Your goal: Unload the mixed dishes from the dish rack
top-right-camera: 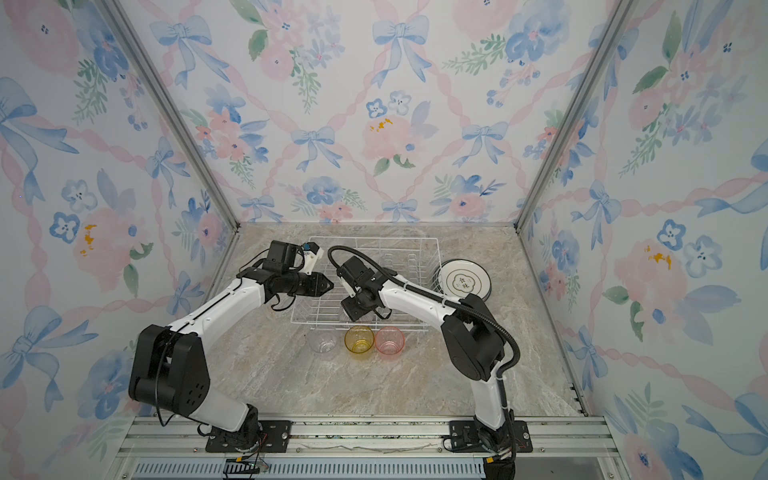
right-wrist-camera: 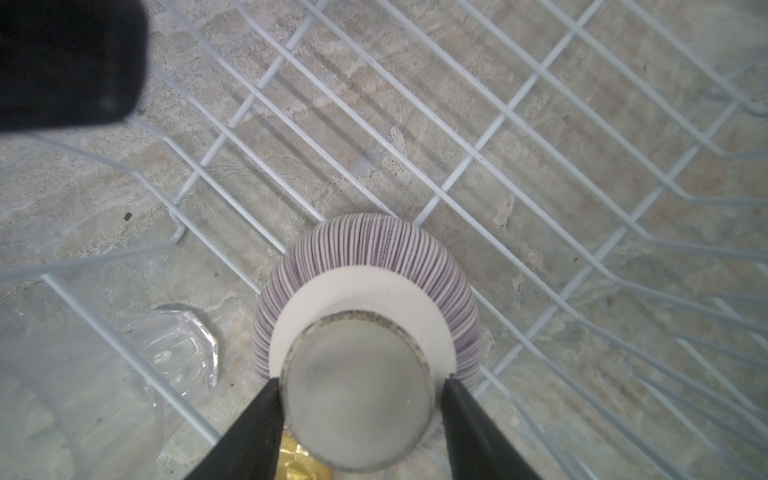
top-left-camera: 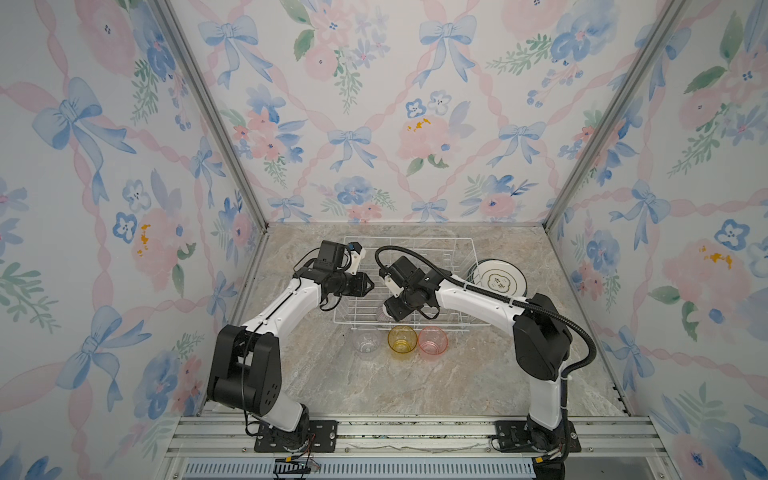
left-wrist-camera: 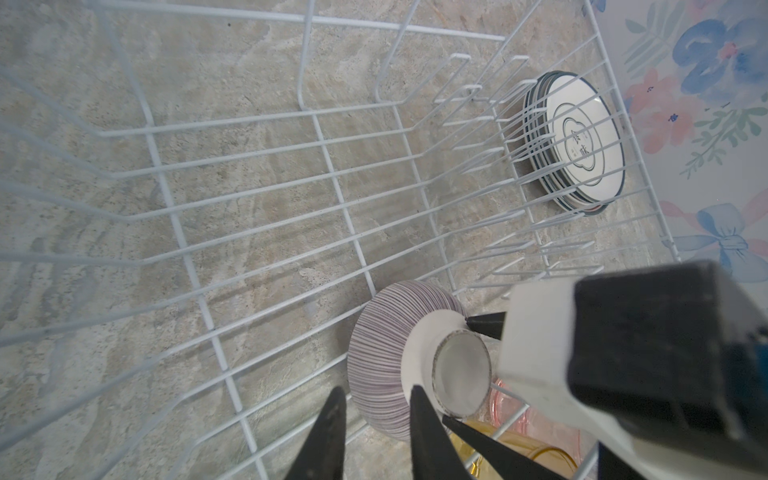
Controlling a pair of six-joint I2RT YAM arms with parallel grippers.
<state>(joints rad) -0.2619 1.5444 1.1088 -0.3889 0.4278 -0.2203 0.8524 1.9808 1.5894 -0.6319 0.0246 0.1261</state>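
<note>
Toward the near wall of the dish rack (top-left-camera: pixel 415 238), about midway along it, we see the purple-striped bowl (right-wrist-camera: pixel 365 257) lying upside down on the wire floor, foot ring up. Our right gripper (right-wrist-camera: pixel 361 380) reaches down over it, jaws spread either side of that foot ring, one finger touching it and the other just beside it. Our left gripper (left-wrist-camera: pixel 377 388) hovers over the rack's left part, jaws slightly parted and empty. On the marble tabletop (top-left-camera: pixel 374 386), the stack of plates (top-left-camera: pixel 500 280) sits just right of the rack. The clear tumbler (top-left-camera: pixel 366 343), yellow tumbler (top-left-camera: pixel 402 338) and pink tumbler (top-left-camera: pixel 433 340) stand in a row just outside its near wall.
</note>
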